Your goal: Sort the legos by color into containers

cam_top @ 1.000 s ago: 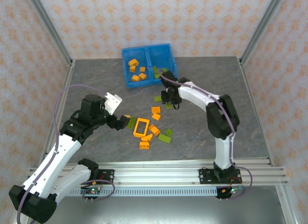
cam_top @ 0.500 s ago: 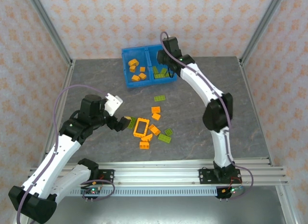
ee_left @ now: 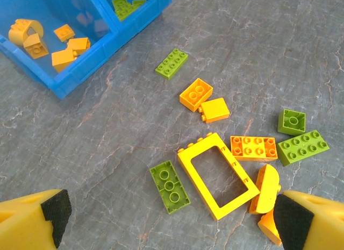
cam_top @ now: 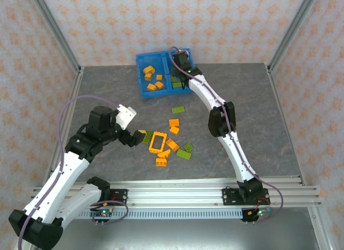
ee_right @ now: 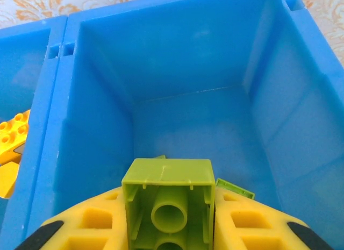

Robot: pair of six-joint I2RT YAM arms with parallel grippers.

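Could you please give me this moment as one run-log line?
right gripper: shut on green brick over bin's right compartment | left gripper: open, near orange frame on table | next: likely release brick

No legible text or labels seem visible

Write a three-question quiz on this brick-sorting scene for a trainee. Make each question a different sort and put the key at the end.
1. True or false: the right tool is shut on a lime green brick over the right compartment.
2. Fill in: the left tool stands ____, holding nothing.
3. Where does the orange frame piece lie? A) in the right compartment B) on the table C) in the left tool

Key: 1 true; 2 open; 3 B.
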